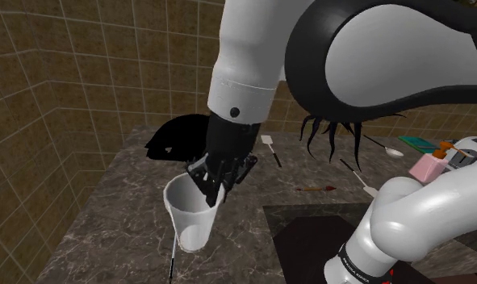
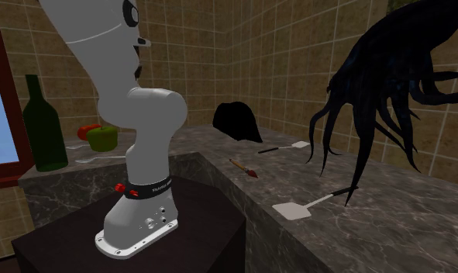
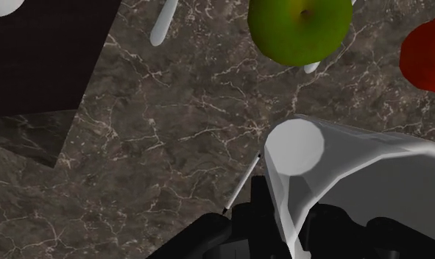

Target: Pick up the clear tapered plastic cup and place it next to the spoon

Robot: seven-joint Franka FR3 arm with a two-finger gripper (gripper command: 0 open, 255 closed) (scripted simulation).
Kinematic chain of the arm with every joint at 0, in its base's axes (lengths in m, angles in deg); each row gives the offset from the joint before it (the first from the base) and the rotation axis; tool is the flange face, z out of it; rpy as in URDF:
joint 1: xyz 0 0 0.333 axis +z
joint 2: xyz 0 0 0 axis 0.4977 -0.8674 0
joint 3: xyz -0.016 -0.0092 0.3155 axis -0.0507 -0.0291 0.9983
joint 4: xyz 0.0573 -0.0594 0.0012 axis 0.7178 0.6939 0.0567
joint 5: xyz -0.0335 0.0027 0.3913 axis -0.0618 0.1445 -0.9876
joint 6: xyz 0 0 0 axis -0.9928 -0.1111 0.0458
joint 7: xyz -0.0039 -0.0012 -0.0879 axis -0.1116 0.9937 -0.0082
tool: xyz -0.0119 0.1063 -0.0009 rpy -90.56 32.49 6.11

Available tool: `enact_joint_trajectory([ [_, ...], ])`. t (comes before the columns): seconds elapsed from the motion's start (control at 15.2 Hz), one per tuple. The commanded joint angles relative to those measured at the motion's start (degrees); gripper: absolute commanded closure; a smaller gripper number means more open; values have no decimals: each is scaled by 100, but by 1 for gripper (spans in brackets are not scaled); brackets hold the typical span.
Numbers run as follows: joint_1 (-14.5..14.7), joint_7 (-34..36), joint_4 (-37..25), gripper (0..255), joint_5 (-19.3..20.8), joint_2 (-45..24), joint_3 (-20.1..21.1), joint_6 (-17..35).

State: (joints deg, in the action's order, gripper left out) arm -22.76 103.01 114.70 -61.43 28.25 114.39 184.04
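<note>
The white arm (image 1: 243, 77) is reaching steeply down, its black gripper (image 1: 215, 189) clamping the rim of the whitish translucent tapered cup (image 1: 191, 222).

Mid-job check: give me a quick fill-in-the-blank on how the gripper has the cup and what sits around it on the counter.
1. One finger of the gripper reaches ____ the pale cup, the other presses on its wall from outside.
2. In the wrist view, the apple on the counter past the cup is coloured ____.
3. In the second exterior view, the tall bottle stands at the picture's ____ side.

Missing words: inside; green; left.
</note>
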Motion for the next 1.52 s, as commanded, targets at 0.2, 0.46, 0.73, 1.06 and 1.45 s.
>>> enact_joint_trajectory([
  [0.2,-6,161,128,255,-48,-147,274,339],
  [0.46,11,128,409,255,-106,-165,363,641],
  [0.73,20,101,672,255,-160,-209,465,950],
  [1.06,21,75,978,255,-220,-300,608,1349],
  [1.45,-2,59,1309,255,-275,-469,806,1850],
])
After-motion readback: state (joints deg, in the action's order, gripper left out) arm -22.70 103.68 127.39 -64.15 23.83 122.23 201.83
